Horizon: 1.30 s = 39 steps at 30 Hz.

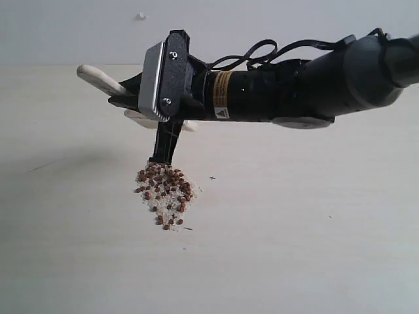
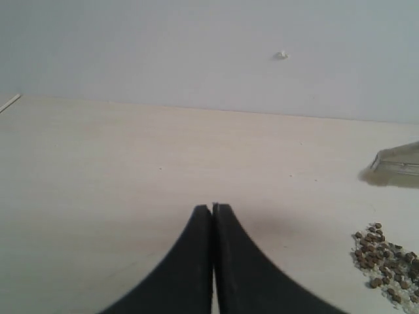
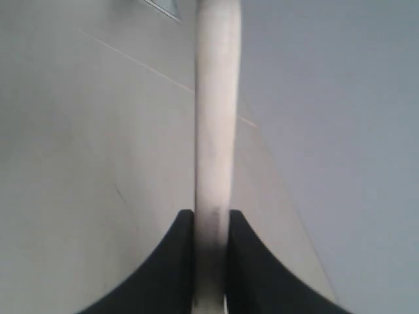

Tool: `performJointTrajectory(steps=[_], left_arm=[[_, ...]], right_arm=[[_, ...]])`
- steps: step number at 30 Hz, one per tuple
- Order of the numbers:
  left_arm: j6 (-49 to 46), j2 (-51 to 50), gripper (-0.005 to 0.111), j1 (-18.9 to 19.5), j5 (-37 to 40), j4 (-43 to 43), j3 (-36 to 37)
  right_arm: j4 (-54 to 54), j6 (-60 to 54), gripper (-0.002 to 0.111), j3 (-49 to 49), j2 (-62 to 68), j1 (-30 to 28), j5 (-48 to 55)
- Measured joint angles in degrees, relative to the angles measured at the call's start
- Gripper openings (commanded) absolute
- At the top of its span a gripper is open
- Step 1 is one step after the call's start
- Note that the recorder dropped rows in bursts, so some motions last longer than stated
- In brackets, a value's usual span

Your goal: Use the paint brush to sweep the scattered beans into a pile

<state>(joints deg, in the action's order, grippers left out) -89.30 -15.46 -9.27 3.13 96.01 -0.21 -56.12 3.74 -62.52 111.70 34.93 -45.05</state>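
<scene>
Pale table, grey wall. The beans lie mostly gathered in the pile, a few trailing off it. Above the pile the right gripper clamps the paint brush; the left gripper is pinched closed, empty. Sweeping seems nearly finished.

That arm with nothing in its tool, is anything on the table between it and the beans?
Nothing visible: only bare table lies between the shut left tool and the beans. The right tool grips the paint brush.
</scene>
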Motion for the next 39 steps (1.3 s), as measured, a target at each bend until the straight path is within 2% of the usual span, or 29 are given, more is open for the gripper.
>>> performJointTrajectory(steps=[5, 12, 18, 26, 39], left_arm=[[0.0, 0.0, 0.0, 0.0, 0.0, 0.0, 0.0], [0.0, 0.0, 0.0, 0.0, 0.0, 0.0, 0.0], [0.0, 0.0, 0.0, 0.0, 0.0, 0.0, 0.0], [0.0, 0.0, 0.0, 0.0, 0.0, 0.0, 0.0], [0.0, 0.0, 0.0, 0.0, 0.0, 0.0, 0.0]], right_arm=[[-20.2, 13.1, 0.0, -8.9, 4.0, -2.9, -8.4], [-29.4, 20.3, 0.0, -19.1, 14.1, -7.6, -20.9], [-30.8, 22.2, 0.0, -26.4, 20.9, -11.1, -23.6], [-33.6, 25.7, 0.0, -32.7, 25.0, -11.9, -23.8], [-38.7, 44.1, 0.0, -33.9, 26.8, -11.9, -25.2]])
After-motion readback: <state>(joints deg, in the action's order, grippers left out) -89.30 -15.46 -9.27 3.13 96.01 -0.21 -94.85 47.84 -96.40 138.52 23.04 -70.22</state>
